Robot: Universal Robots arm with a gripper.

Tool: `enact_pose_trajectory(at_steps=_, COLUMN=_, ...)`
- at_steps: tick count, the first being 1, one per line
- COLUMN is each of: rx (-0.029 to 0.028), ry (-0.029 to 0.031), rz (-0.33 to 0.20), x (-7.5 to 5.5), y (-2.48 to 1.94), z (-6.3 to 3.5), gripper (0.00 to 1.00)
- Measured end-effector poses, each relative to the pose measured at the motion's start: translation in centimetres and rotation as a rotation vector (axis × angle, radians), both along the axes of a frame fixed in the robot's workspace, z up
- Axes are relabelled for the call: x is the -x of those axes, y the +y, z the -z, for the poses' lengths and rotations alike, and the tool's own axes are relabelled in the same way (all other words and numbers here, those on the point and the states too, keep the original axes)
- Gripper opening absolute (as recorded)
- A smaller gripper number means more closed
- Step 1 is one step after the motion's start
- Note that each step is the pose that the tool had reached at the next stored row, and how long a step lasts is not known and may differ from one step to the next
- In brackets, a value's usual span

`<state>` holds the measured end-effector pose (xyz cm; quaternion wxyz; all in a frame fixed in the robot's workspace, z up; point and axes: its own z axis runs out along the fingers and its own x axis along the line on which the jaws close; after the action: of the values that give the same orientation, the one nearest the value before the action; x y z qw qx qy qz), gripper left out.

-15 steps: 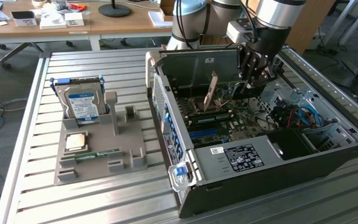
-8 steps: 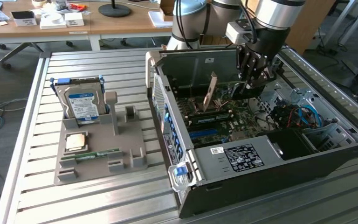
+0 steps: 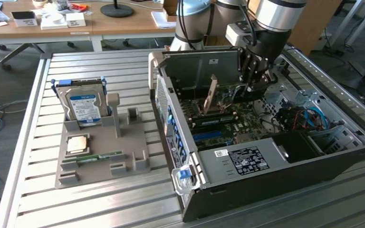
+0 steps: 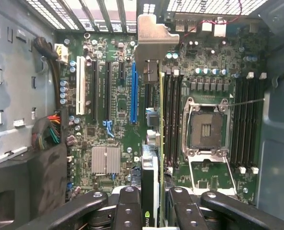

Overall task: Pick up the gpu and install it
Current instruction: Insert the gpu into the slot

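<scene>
1. You are holding the gpu (image 4: 151, 172) in the jaws. They are standing partly closed, with one of the fingers (image 4: 128, 207) pressing on each flat face, so the card is hanging on edge between them.
2. The card is hovering inside the open computer case (image 3: 265, 171), above the motherboard (image 4: 113, 120), and is not looking seated in any socket.
3. Its long axis is running parallel to the blue slot (image 4: 133, 91). The silvery bracket (image 4: 151, 38) is pointing the same way as the slot's far end, toward the slotted rear wall.
4. In the wrist view the card's edge is lying just beside the blue slot, on the side facing the CPU socket (image 4: 206, 129), rather than directly over it. I am judging this sideways offset to be the relation that matters.
5. Well away from the blue slot, outside the case, the hard drive (image 3: 84, 107) is sitting in its holder on the worktop (image 3: 106, 209).
</scene>
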<state>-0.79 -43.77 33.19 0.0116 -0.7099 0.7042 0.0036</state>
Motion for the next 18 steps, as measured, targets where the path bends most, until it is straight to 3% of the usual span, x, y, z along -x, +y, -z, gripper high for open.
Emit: enact_pose_trajectory(at_steps=18, rx=0.0001, ry=0.0, rz=0.0, x=0.82, y=0.0, z=0.62, gripper=0.27)
